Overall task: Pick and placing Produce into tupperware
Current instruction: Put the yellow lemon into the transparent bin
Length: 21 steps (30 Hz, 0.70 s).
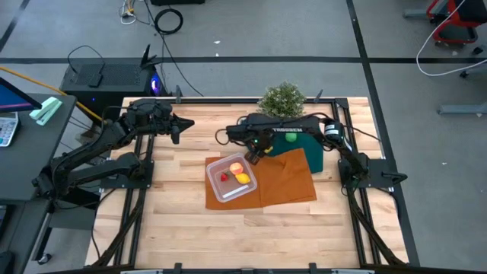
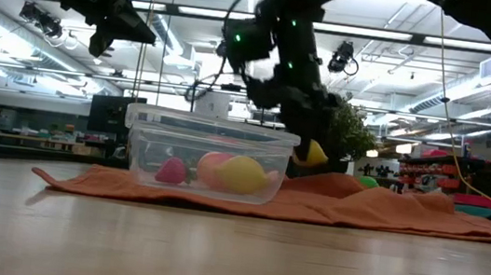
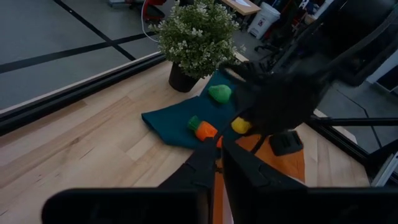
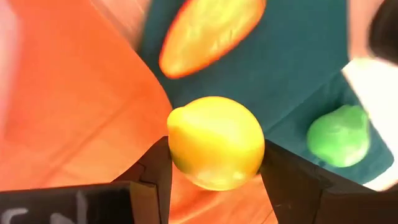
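While the left arm waits raised over the left part of the surface (image 1: 175,228), its left claw (image 1: 185,122) pinched shut on nothing and pointing toward the middle, the right arm reaches in from the right edge, folded across the far middle. Its right claw (image 4: 214,163) hangs just beside the tupperware's (image 1: 217,192) far right corner, above the orange cloth (image 1: 293,183), with the fingers (image 4: 152,171) closed on a yellow lemon (image 4: 216,142).

White lettering runs along the right forearm in the high view; it seems to read TROSSEN, though only just legible.

The tupperware sits on the left end of the orange cloth near the middle of the surface. The high view shows three pieces inside: a pale peach-red fruit (image 1: 237,167), a second lemon (image 1: 243,179) and a tiny red piece (image 1: 224,176). The low view shows the held lemon lifted clear of the cloth, level with the container's rim, which the overhead picture cannot show.

Only the wrist views make out the orange carrot (image 4: 210,32) lying on the dark green cloth (image 4: 292,68) with the green ball (image 4: 339,135) nearby on it. The left wrist view places that cloth beside the potted plant (image 3: 196,37) at the far edge.
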Available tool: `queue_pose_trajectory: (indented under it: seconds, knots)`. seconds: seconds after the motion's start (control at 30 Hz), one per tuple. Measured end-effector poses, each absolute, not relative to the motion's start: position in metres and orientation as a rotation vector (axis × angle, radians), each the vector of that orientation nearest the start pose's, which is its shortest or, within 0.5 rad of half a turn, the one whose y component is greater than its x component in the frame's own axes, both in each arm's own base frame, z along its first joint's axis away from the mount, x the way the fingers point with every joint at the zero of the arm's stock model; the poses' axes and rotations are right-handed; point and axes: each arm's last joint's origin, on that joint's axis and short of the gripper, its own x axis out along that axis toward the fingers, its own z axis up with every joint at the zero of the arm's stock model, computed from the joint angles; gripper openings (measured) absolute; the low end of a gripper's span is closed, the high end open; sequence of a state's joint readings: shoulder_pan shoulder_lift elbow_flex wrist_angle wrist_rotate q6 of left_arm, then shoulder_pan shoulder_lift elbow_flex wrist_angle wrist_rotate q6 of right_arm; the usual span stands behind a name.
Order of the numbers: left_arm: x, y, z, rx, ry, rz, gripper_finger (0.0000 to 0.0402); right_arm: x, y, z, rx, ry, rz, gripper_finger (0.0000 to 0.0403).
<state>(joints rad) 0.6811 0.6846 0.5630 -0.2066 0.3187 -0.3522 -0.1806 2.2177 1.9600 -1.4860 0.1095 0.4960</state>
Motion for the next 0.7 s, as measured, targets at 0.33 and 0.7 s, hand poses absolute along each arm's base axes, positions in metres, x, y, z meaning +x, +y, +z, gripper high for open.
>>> queue_pose_trajectory:
  seconds: [0.33,0.7]
  knots:
    - [0.127,0.091,0.27,-0.504,0.224,0.408,0.0031,0.419,-0.07,0.285,0.378,1.477,-0.54,0.0157]
    - [0.127,0.091,0.27,-0.485,0.229,0.407,0.0038,0.418,-0.012,0.324,0.199,1.403,-0.123,0.0156]
